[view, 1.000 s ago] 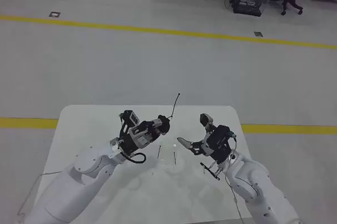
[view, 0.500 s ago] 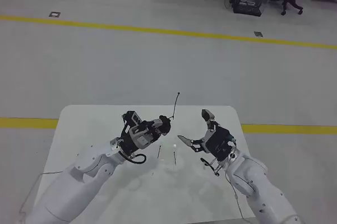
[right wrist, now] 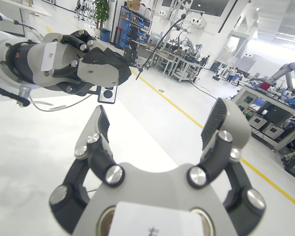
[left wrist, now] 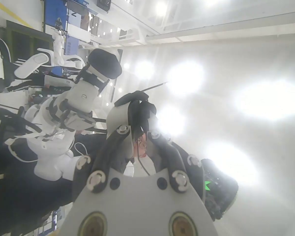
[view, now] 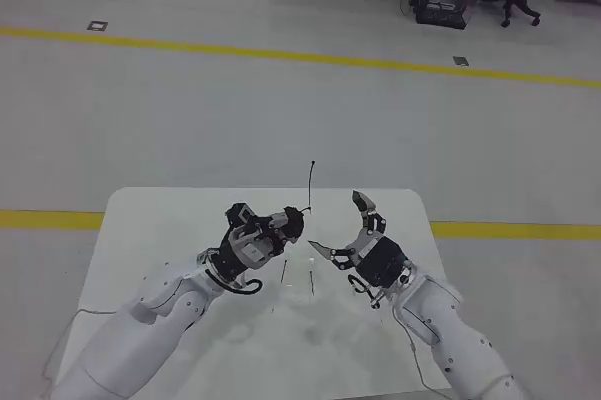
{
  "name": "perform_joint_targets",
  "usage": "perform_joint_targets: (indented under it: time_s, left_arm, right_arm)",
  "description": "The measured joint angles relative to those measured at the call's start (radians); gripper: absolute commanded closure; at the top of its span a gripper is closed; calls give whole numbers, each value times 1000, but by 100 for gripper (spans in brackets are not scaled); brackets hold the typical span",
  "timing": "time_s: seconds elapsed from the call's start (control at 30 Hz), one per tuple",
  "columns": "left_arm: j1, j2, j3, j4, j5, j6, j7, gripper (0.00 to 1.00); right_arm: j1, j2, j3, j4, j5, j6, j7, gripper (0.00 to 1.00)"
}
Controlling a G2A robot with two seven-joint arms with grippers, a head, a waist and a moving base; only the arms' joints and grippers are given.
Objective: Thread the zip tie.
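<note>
A thin black zip tie [view: 310, 186] stands nearly upright over the white table [view: 160, 230], its tip pointing away from me. My left gripper [view: 293, 221] is shut on its lower end. The left wrist view shows the left gripper [left wrist: 137, 99] with its dark pads pressed together and the zip tie [left wrist: 153, 87] sticking out past them. My right gripper [view: 332, 220] is open just right of the tie, apart from it. In the right wrist view the right gripper [right wrist: 159, 121] holds nothing, and beyond it the left gripper [right wrist: 105, 67] holds the zip tie [right wrist: 159, 42].
Two loose black zip ties [view: 284, 270] [view: 311, 282] lie on the table below the grippers. The table's far edge [view: 260, 189] runs just beyond both grippers. A yellow floor line [view: 40, 219] passes behind the table.
My right gripper has moved left, closer to the left gripper and the tie, still open. The left gripper has shifted slightly, and the tie now stands more upright.
</note>
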Motion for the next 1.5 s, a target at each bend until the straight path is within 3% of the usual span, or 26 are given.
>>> perform_joint_targets:
  time_s: [0.17,0.23,0.5,0.77,1.07,1.3,1.4,1.5]
  left_arm:
    - [-4,-3,2,11,1,-6,-4,100]
    - [-6,-5,3,13,2,-8,-6,100]
    - [-10,-9,8,21,-2,-8,-18,100]
    - [-14,-13,6,28,-11,-7,-25,100]
    - [-22,-19,8,41,-14,-6,-27,100]
    - [-23,-22,7,45,-11,-8,-25,100]
    - [-23,-23,5,46,-11,-8,-26,100]
    - [-22,-24,4,46,-11,-8,-26,100]
  right_arm:
    - [26,-13,-34,16,-25,14,-26,36]
    - [31,-17,-42,20,-29,19,-30,47]
    - [55,-35,-67,36,-43,37,-31,55]
    - [63,-47,-72,45,-54,34,-36,76]
    - [70,-59,-73,55,-57,22,-38,73]
    - [75,-68,-75,57,-58,19,-42,82]
    - [77,-72,-75,58,-60,17,-43,91]
    - [77,-75,-74,59,-62,16,-43,91]
